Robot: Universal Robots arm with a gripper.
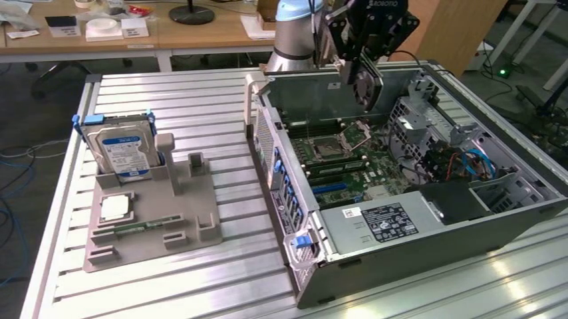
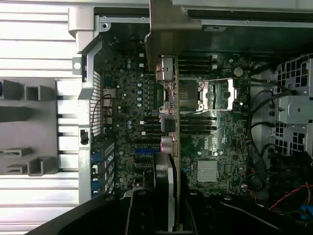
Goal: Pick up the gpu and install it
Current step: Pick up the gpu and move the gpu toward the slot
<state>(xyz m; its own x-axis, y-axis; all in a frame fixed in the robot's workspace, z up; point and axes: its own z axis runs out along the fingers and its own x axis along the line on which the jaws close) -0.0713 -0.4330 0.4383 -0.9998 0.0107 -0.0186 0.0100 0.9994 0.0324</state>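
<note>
gpu (image 2: 165, 181) edge-on, seemingly in the pinch of the pincer (image 2: 166, 215), above the motherboard (image 2: 220, 142)

Even overhead room light fills the exterior view. The ribbed metal desk (image 1: 177, 100) throws white streaks of glare, strongest toward its near edge, while the inside of the case (image 1: 426, 256) lies in shade. In the wrist view the desk blows out to white; the motherboard (image 2: 215, 142) is dim, and the claw (image 2: 166, 208) and gpu (image 2: 168, 181) read nearly black.
</note>
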